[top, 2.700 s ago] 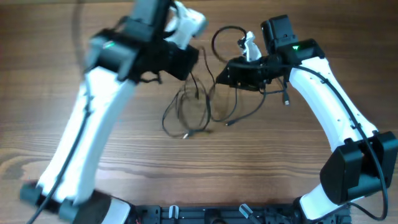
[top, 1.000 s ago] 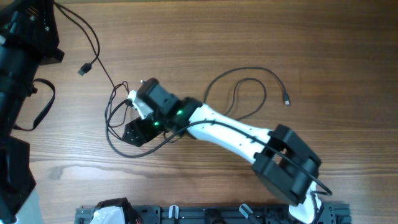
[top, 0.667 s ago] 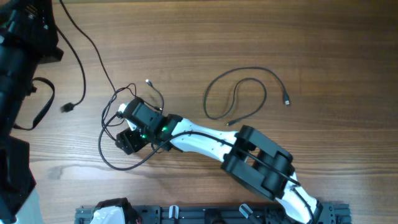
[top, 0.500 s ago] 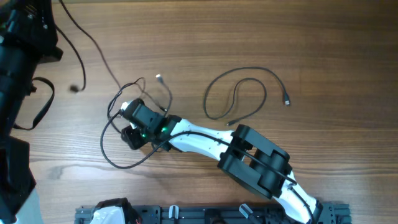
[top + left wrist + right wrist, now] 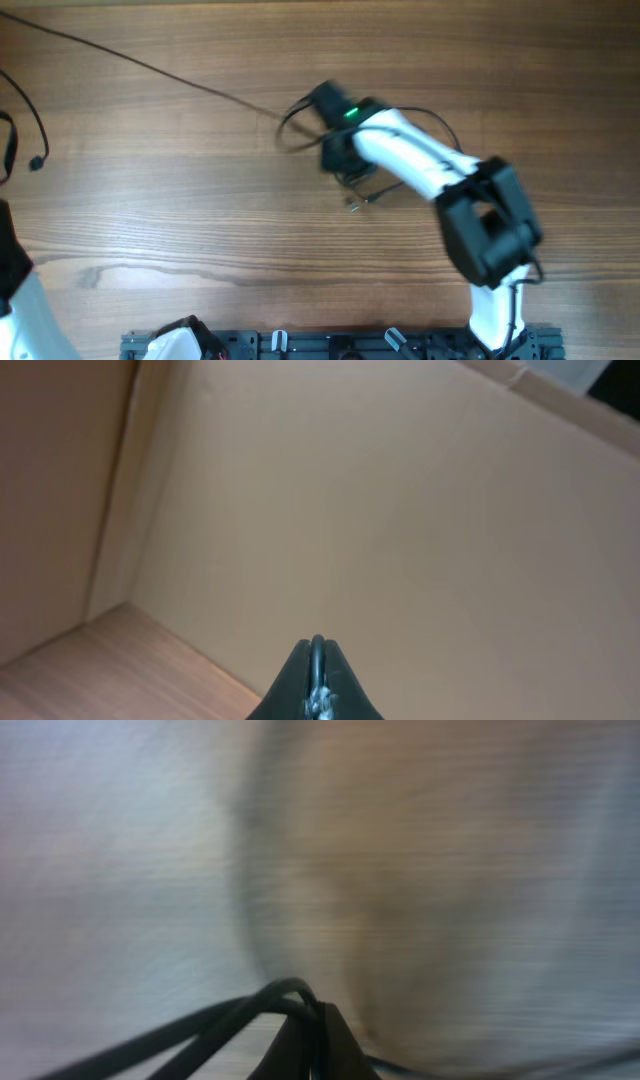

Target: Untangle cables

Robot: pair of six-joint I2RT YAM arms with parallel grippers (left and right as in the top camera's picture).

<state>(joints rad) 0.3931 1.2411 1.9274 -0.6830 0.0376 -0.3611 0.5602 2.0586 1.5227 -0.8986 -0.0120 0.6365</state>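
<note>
One thin black cable (image 5: 150, 66) runs taut from the top-left corner to a small loop (image 5: 291, 128) at the table's middle. My right gripper (image 5: 350, 170) is beside that loop, shut on two black cable strands (image 5: 200, 1025); its view is blurred. A silver-tipped plug (image 5: 353, 203) lies just below it. Another cable arc (image 5: 445, 122) shows behind the right arm. My left gripper (image 5: 317, 660) is outside the overhead view, raised and shut on a thin black cable (image 5: 317, 650). A plug end (image 5: 36, 161) dangles at the left edge.
The right arm's white links (image 5: 420, 165) and dark elbow (image 5: 490, 225) cross the table's right half. Part of the left arm (image 5: 25, 310) stands at the bottom-left corner. A beige cardboard wall (image 5: 400, 510) fills the left wrist view. A black rail (image 5: 330, 345) lines the front edge.
The right arm swept from the left of the table to the middle and its jaws closed on the cables. The left gripper left the overhead view, and the long cable is now pulled straight.
</note>
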